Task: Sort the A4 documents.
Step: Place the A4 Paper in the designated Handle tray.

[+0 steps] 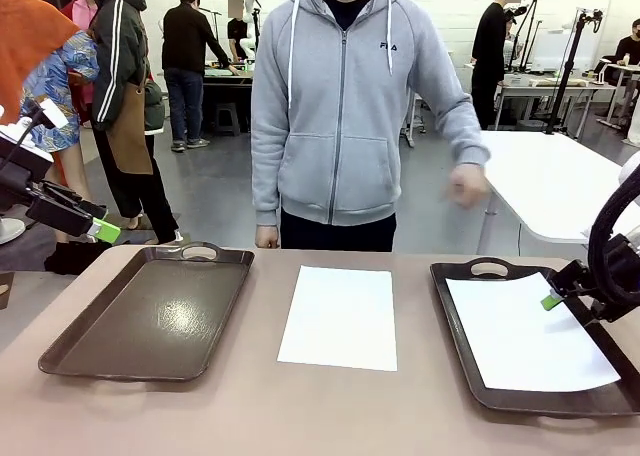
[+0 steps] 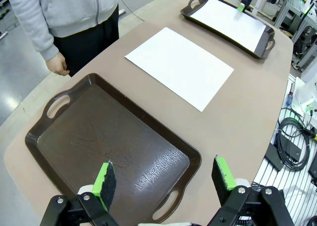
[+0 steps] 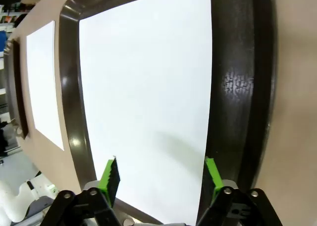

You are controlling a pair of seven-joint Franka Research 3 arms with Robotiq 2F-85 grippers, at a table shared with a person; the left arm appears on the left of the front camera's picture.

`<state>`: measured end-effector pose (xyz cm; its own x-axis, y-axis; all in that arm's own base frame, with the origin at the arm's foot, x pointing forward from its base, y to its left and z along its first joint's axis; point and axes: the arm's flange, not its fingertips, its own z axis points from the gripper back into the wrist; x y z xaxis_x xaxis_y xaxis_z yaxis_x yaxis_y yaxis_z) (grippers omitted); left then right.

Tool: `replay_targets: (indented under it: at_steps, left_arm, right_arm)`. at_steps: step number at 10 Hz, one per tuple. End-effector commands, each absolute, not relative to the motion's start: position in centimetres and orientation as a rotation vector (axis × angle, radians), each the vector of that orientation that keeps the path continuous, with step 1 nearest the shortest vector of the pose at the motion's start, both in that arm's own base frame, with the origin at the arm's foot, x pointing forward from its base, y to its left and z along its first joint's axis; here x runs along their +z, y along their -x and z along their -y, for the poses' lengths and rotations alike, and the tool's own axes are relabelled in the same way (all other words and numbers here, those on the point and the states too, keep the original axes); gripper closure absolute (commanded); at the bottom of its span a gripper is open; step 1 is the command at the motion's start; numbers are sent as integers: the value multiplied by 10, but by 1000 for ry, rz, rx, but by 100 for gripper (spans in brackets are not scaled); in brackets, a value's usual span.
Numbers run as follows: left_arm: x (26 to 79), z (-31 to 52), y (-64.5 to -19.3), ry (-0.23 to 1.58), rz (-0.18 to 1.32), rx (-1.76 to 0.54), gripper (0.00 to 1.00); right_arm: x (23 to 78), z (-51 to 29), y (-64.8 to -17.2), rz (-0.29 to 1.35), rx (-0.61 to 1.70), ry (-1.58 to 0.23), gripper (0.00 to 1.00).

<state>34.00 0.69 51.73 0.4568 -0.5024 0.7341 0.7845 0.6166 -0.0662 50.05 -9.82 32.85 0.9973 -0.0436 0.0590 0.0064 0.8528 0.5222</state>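
Observation:
One of the A4 documents (image 1: 338, 318) lies flat on the table's middle, between two dark brown trays; the left wrist view has it (image 2: 179, 67) beyond the empty tray. A second sheet (image 1: 525, 334) lies inside the right tray (image 1: 540, 404). My right gripper (image 1: 558, 296) hovers open just over that sheet's right part; in the right wrist view its jaws (image 3: 161, 179) stand wide above the white paper (image 3: 148, 97), holding nothing. My left gripper (image 1: 100, 228) hangs open off the table's left side, high over the near end of the left tray (image 2: 99, 132), its fingers (image 2: 164, 179) apart and bare.
The left tray (image 1: 150, 316) holds nothing. A person in a grey hoodie stands at the far edge, one hand (image 1: 467, 186) raised above the table's right side, the other (image 2: 59, 65) hanging by the left tray. Cables (image 2: 292, 141) lie on the floor beside the table.

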Motion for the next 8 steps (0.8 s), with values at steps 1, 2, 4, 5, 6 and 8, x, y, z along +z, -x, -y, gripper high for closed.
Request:
replay_targets:
  at_steps: [1,2,4,5,6,8]
  left_arm:
    - [516,-8,-341,448,746,-829,0]
    - [516,-8,-341,448,746,-829,0]
    - [516,-8,-341,448,746,-829,0]
    - [516,-8,-341,448,746,-829,0]
    - [516,-8,-341,448,746,-829,0]
    - [516,-8,-341,448,746,-829,0]
  right_arm:
    - [338,93,-487,79,-57,-482,0]
    - [340,95,-485,84,-62,-481,0]
    - [341,96,-482,87,-68,-489,0]
    - [342,93,-481,93,-50,-500,0]
    - [343,100,-488,93,-46,-512,0]
    - [343,100,-488,93,-46,-512,0]
